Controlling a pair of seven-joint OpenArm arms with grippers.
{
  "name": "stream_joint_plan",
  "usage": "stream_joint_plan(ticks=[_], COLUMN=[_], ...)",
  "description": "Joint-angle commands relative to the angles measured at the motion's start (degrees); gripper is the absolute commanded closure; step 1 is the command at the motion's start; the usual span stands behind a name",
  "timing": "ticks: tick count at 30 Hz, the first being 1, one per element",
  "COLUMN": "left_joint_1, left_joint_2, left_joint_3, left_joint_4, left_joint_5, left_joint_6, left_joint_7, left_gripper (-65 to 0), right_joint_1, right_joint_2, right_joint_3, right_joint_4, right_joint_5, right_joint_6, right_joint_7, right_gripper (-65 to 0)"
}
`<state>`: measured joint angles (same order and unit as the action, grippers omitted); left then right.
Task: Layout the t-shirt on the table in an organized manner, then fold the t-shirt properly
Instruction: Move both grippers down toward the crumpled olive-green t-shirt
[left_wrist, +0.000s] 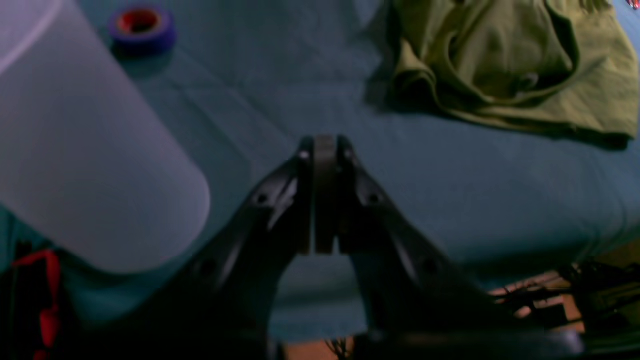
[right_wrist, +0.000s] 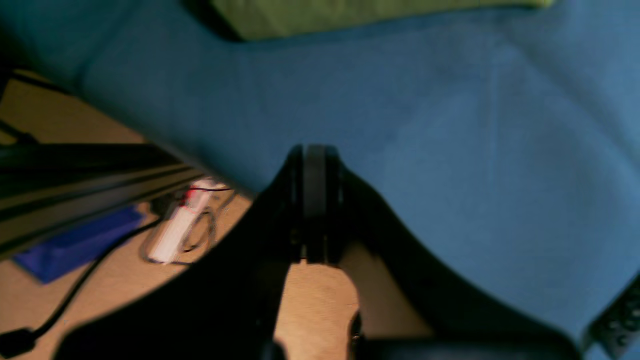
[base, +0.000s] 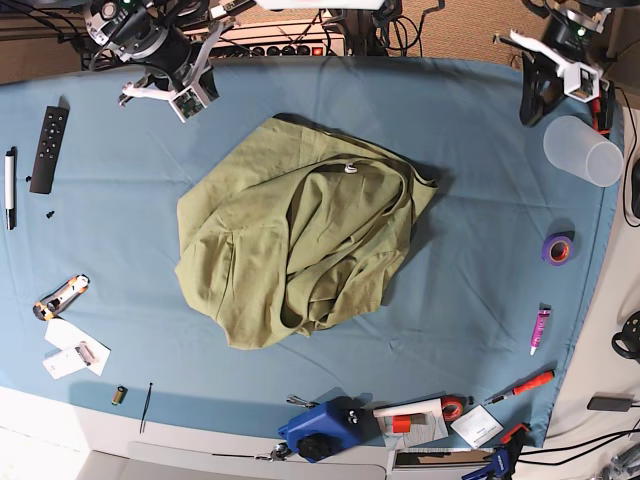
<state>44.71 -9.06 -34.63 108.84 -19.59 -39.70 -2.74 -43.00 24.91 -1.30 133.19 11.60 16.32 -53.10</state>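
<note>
**Shirt still in a heap, nothing laid out yet**

The olive-green cotton t-shirt lies crumpled at the middle of the light-blue cloth-draped table, neither spread nor folded. The whole task remains. Both the left gripper and the right gripper hang over the far corners, jaws closed and empty.

- No text, brand, number or sign can be read anywhere.
- The small white tag at the t-shirt's neck, 12 o'clock side, is too small to read.
</note>
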Motion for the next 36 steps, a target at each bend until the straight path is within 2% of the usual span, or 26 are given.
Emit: stream_joint_plan(ticks=[1, 4, 5, 7, 8, 10, 14, 18, 24, 33, 36], left_joint_1=[0.22, -0.35, -0.55, -0.98, -1.25, -2.01, -4.09, -5.9, -7.58, -7.74, -8.13], left_joint_2=[-0.35, -0.44, -0.68, -1.2, -1.38, -1.44, -1.44, -1.46, -1.44, -1.62, -2.58], left_joint_3=[-0.37, -0.37, -0.37, -0.37, -0.37, -0.35, 1.11, 5.22, 11.72, 12.39, 12.39], left_joint_4=[1.2, 1.99, 2.36, 3.15, 3.56, 4.2, 4.37, 4.37, 4.37, 4.37, 4.37], left_joint_5=[-1.25, -1.79, -2.38, -3.19, -3.23, -3.17, -3.13, -2.32, 5.29, 6.01, 7.08], left_joint_6=[-0.3, -0.3, -0.3, -0.3, -0.3, -0.3, -0.3, -0.3, -0.3, -0.3, -0.3], left_joint_7=[-1.27, -1.31, -1.33, -1.29, -1.31, -1.27, -1.09, -1.09, -1.09, -1.07, -1.07], left_gripper=[0.0, 0.0, -5.7, -16.4, -19.4, -20.4, -20.4, -20.4, -20.4, -20.5, -20.5], right_joint_1=[0.09, 0.31, 0.33, 0.33, 0.33, 0.33, 1.2, 5.18, 7.78, 9.22, 11.52], right_joint_2=[0.59, 0.63, 0.61, 0.61, 0.61, 0.59, 0.33, 0.35, 0.35, 0.33, 0.33], right_joint_3=[0.24, 0.24, 0.24, 0.24, 0.24, 0.24, 0.24, 0.24, 0.26, 0.37, 1.07], right_joint_4=[1.07, 1.07, 1.07, 1.07, 1.07, 1.07, 1.07, 1.01, 0.96, 0.46, -2.82], right_joint_5=[-1.14, -4.24, -4.94, -5.9, -6.43, -7.48, -8.2, -8.15, -8.15, -8.17, -6.29], right_joint_6=[-0.07, -0.07, -0.07, -0.04, -0.04, -0.35, -4.87, -4.76, -4.79, -4.81, -4.72], right_joint_7=[1.16, 2.69, 3.13, 4.07, 4.39, 4.98, 4.68, 2.38, 2.78, 4.96, 5.57], right_gripper=[0.0, 0.0, -2.5, -13.7, -19.2, -25.2, -25.1, -25.1, -25.1, -25.1, -25.1])
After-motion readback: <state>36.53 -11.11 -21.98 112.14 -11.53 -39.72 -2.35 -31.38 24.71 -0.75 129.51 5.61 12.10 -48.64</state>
